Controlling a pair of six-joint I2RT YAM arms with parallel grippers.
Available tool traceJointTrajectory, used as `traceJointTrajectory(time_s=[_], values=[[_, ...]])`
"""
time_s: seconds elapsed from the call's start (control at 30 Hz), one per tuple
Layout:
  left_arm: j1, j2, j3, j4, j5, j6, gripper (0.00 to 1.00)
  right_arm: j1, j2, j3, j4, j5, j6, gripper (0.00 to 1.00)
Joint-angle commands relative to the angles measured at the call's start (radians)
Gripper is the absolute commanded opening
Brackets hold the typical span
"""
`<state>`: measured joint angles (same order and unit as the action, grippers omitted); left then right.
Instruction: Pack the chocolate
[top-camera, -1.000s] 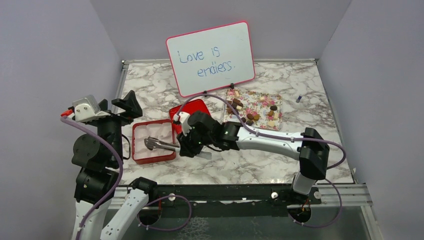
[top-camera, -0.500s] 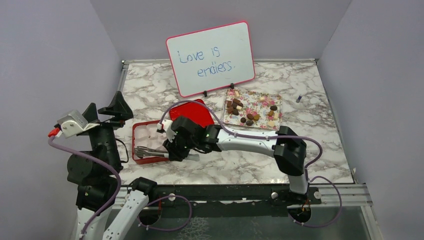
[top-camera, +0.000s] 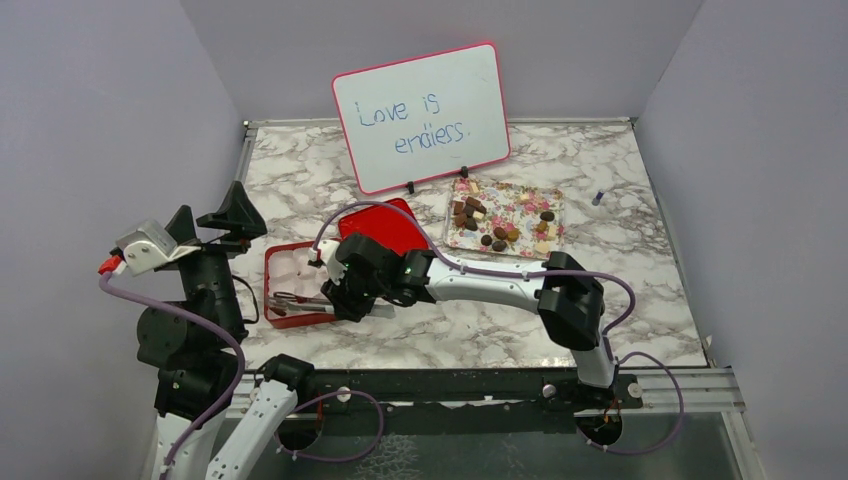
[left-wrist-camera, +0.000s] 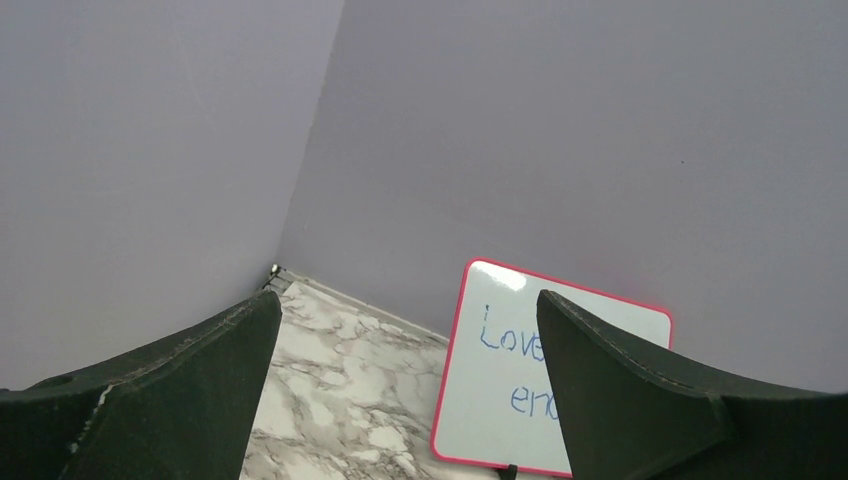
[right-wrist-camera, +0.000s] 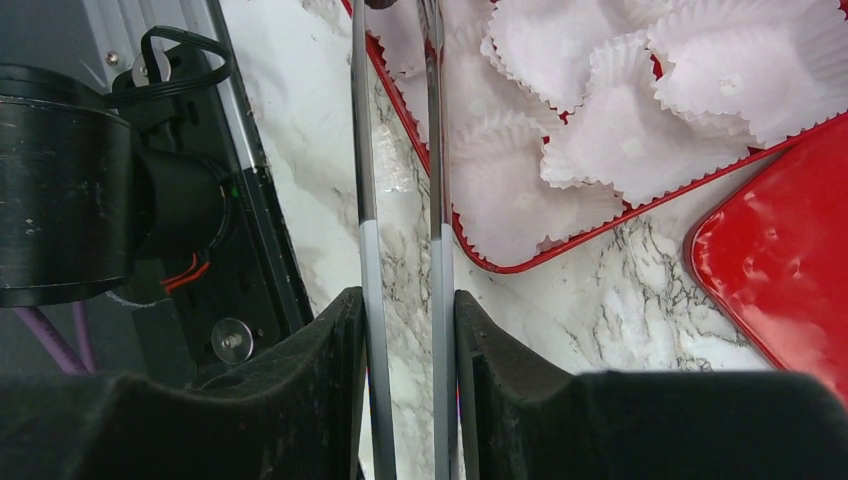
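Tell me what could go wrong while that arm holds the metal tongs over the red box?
The right gripper pinches the long silver metal tongs between its fingers, so they might twist or slip. Their tips reach over the frilly white paper cups in the shallow red box; a careless sweep could crumple or shift one.

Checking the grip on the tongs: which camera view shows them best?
Right wrist: the tongs show close-up, clamped in the right gripper, reaching over the red box. Top external shows them small, partly hidden by the arm; left wrist shows none of them.
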<state>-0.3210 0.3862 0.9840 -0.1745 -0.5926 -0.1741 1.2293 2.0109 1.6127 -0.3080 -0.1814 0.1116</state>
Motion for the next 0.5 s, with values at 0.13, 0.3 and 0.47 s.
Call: traceJointTrajectory(time_s=[0.13,0.3,0.47], values=[[-0.003,0.013,-0.022,0.045,-0.013,0.009,0.99,0.009,-0.038,-0.009,0.034,0.030,-0.003,0.42],[-0.005,0.036,-0.034,0.077,0.002,-0.022,0.99,0.009,-0.096,-0.053,0.053,0.058,0.005,0.44],[-0.005,0.072,-0.048,0.077,0.043,-0.042,0.99,0.009,-0.163,-0.095,0.058,0.082,0.012,0.42]])
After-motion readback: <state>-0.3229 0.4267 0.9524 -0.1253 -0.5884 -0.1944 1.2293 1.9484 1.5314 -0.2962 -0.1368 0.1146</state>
